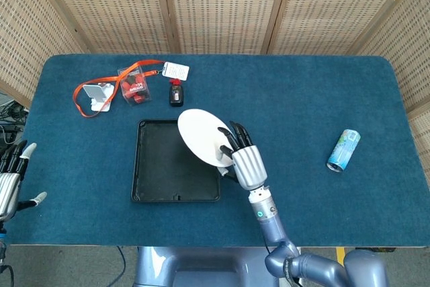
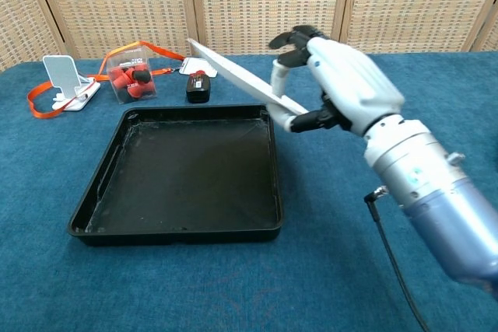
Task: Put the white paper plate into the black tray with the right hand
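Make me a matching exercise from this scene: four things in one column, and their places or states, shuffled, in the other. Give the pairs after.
Things:
1. white paper plate
2. black tray
3. drink can
4. left hand

Places or states:
A. lying on its side on the cloth, far right
B. at the table's left edge, holding nothing
C. tilted in the air, held by the right hand above the tray's right rim
D. flat on the cloth, nothing inside it

Pairs: 1-C, 2-D, 3-A, 4-B
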Controlling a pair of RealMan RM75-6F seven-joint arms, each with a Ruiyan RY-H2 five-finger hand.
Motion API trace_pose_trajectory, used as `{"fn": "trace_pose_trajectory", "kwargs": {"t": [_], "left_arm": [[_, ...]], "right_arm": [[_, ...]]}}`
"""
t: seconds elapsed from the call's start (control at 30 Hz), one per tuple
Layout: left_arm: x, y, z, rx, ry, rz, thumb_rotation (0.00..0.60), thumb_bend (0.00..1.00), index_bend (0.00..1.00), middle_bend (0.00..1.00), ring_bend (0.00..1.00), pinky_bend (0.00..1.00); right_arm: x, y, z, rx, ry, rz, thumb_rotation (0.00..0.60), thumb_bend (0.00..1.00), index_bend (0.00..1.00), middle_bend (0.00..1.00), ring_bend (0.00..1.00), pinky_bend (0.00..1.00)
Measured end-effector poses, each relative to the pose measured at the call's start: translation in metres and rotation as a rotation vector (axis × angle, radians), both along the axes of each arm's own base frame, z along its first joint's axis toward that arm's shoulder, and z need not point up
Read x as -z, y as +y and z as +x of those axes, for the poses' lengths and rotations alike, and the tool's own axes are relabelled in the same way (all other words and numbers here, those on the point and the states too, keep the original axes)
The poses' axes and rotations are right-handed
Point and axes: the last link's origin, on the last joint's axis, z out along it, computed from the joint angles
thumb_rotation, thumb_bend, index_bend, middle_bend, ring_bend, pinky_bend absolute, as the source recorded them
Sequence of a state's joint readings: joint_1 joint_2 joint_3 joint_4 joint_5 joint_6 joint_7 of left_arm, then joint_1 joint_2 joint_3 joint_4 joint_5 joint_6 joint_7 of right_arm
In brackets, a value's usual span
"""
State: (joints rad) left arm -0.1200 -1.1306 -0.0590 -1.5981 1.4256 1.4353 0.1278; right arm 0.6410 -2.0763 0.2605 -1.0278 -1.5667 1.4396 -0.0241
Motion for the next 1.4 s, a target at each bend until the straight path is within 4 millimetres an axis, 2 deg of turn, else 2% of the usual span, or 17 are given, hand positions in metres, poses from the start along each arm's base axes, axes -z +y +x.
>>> {"fn": "trace_pose_trajectory", "kwargs": {"t": [0.3, 0.83, 0.93, 0.97, 1.1, 1.2, 1.3, 1.4], "left_arm": [[-0.004, 0.002, -0.005, -0.021, -0.009, 0.009, 0.6, 0.0, 0.0, 0.0, 0.0, 0.0], [-0.008, 0.003, -0.01, -0.049, -0.011, 0.011, 0.6, 0.0, 0.0, 0.0, 0.0, 0.0], [-0.008, 0.003, -0.012, -0.061, -0.01, 0.007, 0.6, 0.0, 0.0, 0.0, 0.0, 0.0], [-0.008, 0.003, -0.013, -0.063, -0.01, 0.007, 0.6, 0.0, 0.0, 0.0, 0.0, 0.0], [-0.008, 0.004, -0.015, -0.074, -0.008, 0.002, 0.6, 0.0, 0.0, 0.0, 0.0, 0.0], [-0.007, 0.004, -0.015, -0.078, -0.004, -0.006, 0.6, 0.0, 0.0, 0.0, 0.0, 0.0], [-0.007, 0.004, -0.014, -0.075, -0.003, -0.006, 0.6, 0.0, 0.0, 0.0, 0.0, 0.0], [-0.007, 0.004, -0.013, -0.072, -0.001, -0.006, 0.6, 0.0, 0.0, 0.0, 0.0, 0.0]], "right_arm": [[0.025, 0.004, 0.029, -0.027, -0.018, 0.051, 0.6, 0.59, 0.68, 0.27, 0.04, 0.15], [0.05, 0.006, 0.052, -0.039, -0.04, 0.103, 0.6, 0.58, 0.68, 0.27, 0.04, 0.15], [0.053, 0.004, 0.052, -0.037, -0.029, 0.115, 0.6, 0.52, 0.67, 0.25, 0.04, 0.15], [0.054, 0.004, 0.052, -0.034, -0.027, 0.118, 0.6, 0.47, 0.65, 0.24, 0.04, 0.14], [0.058, 0.003, 0.048, -0.01, -0.002, 0.138, 0.6, 0.27, 0.49, 0.13, 0.0, 0.09], [0.059, 0.003, 0.044, 0.011, 0.008, 0.138, 0.6, 0.18, 0.36, 0.06, 0.0, 0.07], [0.059, 0.003, 0.042, 0.028, 0.004, 0.138, 0.6, 0.13, 0.29, 0.03, 0.0, 0.06], [0.056, 0.003, 0.041, 0.034, -0.003, 0.135, 0.6, 0.11, 0.27, 0.02, 0.0, 0.06]]}}
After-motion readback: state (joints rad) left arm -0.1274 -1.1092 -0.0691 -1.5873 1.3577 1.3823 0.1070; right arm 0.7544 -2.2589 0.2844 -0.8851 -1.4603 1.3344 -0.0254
